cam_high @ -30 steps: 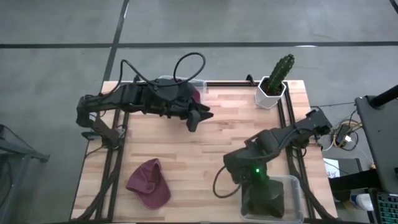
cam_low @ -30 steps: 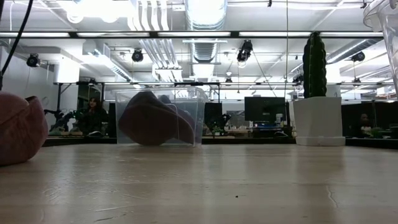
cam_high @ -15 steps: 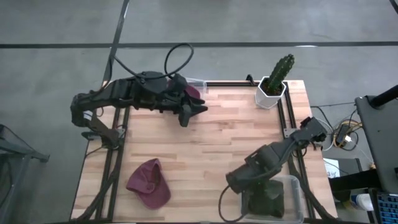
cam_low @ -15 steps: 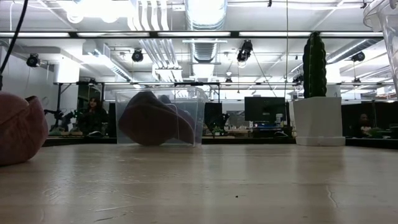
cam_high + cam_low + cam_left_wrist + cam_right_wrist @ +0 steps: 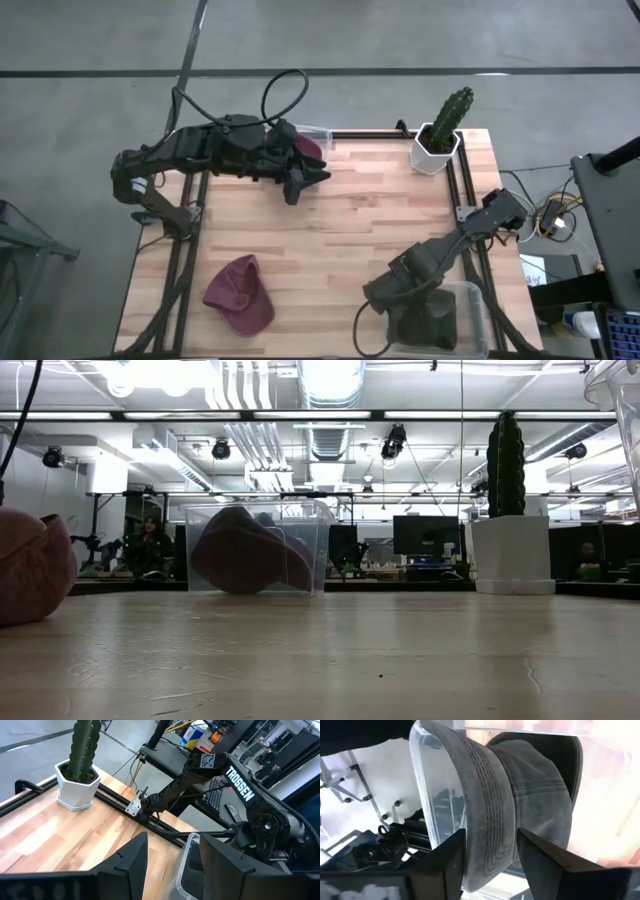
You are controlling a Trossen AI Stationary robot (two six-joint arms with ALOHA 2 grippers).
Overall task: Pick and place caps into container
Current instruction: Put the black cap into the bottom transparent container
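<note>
Over the near-right container (image 5: pixel 470 318), the right end effector (image 5: pixel 418 322) was positioned with fingers parted, straddling the brim of a dark olive cap (image 5: pixel 520 800) lying inside. A maroon cap (image 5: pixel 240 293) was left on the counter (image 5: pixel 370 215). The left end effector (image 5: pixel 312 178) was held open, empty, beside the far container (image 5: pixel 255 547), where another maroon cap (image 5: pixel 245 552) was seen.

Your work surface: light wooden butcher-block table (image 5: pixel 330 240), dark rails along edges. Maroon cap (image 5: pixel 240 293) lies directly on wood near your front-left corner. Clear container (image 5: pixel 312 136) sits at far-left edge, another maroon cap (image 5: pixel 245 550) inside. Cactus in white pot (image 5: pixel 440 135) stands at far-right corner. Second clear container (image 5: pixel 468 316) sits front-right, holding dark cap (image 5: pixel 520 800).
</note>
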